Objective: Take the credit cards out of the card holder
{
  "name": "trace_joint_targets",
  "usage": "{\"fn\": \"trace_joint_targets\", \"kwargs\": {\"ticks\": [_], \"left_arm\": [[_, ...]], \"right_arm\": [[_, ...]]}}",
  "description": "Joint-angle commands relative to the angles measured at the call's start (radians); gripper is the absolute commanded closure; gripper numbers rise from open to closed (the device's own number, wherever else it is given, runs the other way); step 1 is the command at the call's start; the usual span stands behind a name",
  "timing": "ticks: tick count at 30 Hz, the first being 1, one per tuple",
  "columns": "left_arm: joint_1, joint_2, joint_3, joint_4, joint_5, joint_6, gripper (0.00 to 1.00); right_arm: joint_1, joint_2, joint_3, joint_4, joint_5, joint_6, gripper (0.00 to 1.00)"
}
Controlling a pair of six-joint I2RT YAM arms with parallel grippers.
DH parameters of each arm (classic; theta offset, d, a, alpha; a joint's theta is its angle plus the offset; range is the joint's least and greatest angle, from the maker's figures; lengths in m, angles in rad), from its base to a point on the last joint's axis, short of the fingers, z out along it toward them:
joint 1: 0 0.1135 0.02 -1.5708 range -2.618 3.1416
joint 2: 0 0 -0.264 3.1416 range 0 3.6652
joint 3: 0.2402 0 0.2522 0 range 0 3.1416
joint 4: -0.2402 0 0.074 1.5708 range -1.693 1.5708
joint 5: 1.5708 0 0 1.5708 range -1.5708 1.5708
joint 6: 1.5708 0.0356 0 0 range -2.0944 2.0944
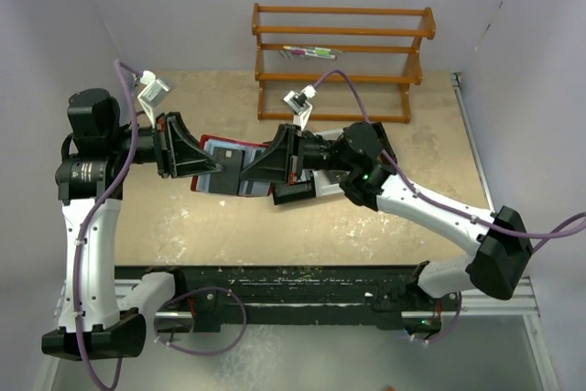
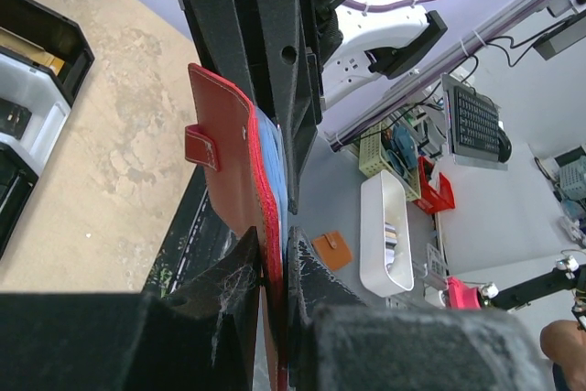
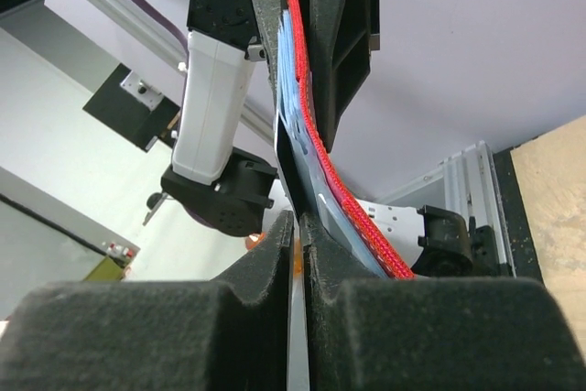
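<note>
Left claw [image 2: 275, 258] clamps card holder [image 2: 229, 162] | right claw [image 3: 298, 222], opposite, pinches card [image 3: 293, 180]

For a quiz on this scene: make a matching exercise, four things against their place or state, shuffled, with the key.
1 card holder
2 left gripper
3 right gripper
4 wooden rack

A stands by the far wall
B red, held up between both arms
C shut on the holder's red cover
D shut on a thin credit card inside the holder

Pairs: 1-B, 2-C, 3-D, 4-A
</note>
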Motion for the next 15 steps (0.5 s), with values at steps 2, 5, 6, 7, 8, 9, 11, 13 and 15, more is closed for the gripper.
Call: {"fn": "trace_joint_targets", "kwargs": {"ticks": [2,5,6,7,8,9,11,13,15], "left_arm": [[-0.002,-0.023,-0.014,0.034,0.054,0.000,0.88],[-0.002,-0.023,-0.019,0.025,0.050,0.012,0.87],[-0.002,-0.021,-0.019,0.021,0.051,0.017,0.87],[-0.002,-0.021,-0.019,0.018,0.053,0.019,0.87],[-0.001,-0.021,-0.017,0.018,0.056,0.020,0.87],[-0.002,-0.021,-0.016,0.018,0.059,0.020,0.87],[-0.002,-0.021,-0.014,0.018,0.062,0.020,0.87],[-0.002,-0.020,-0.012,0.018,0.066,0.019,0.87],[-0.002,-0.017,-0.008,0.018,0.072,0.018,0.87]], "right_arm": [[-0.004,0.018,0.054,-0.002,0.017,-0.007,0.87],[-0.004,0.024,0.056,0.000,0.019,-0.007,0.84],[-0.004,0.024,0.057,0.001,0.019,-0.008,0.85],[-0.004,0.023,0.054,0.004,0.019,-0.008,0.90],[-0.004,0.021,0.049,0.008,0.019,-0.008,0.99],[-0.004,0.017,0.044,0.012,0.020,-0.008,1.00],[-0.006,0.007,0.033,0.019,0.022,-0.008,1.00],[-0.007,-0.003,0.020,0.027,0.019,-0.005,1.00],[-0.010,-0.012,0.004,0.045,0.011,0.005,1.00]]}}
